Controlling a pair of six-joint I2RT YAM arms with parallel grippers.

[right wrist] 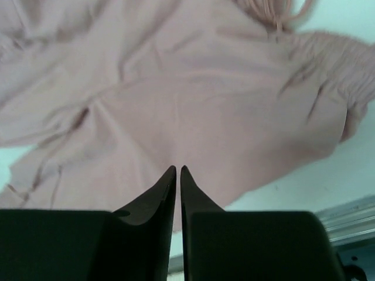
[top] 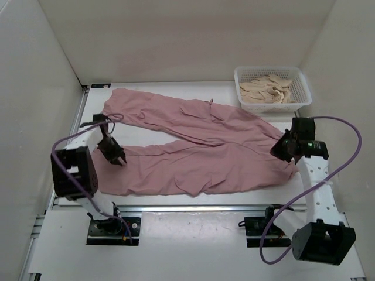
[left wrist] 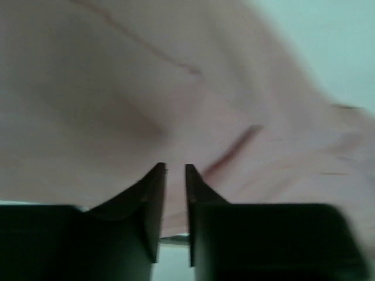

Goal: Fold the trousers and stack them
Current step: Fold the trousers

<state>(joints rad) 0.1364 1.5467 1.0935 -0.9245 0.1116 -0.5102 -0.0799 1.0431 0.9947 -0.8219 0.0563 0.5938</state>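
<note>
The dusty-pink trousers (top: 205, 146) lie spread flat across the table, with the legs pointing left and the waistband at the right. My left gripper (top: 119, 159) is above the near leg close to its cuff. In the left wrist view its jaws (left wrist: 175, 168) stand almost together with pink cloth (left wrist: 176, 88) seen through the narrow gap. My right gripper (top: 280, 151) is at the waist end. In the right wrist view its fingertips (right wrist: 177, 168) nearly touch, raised over the fabric (right wrist: 205, 105) just inside its near edge. The drawstring (right wrist: 275, 17) shows at the top.
A white basket (top: 303, 82) holding beige cloth stands at the back right corner, close to the waistband. A metal rail (top: 193, 208) runs along the near table edge, between the arm bases. White walls close in the left, back and right sides.
</note>
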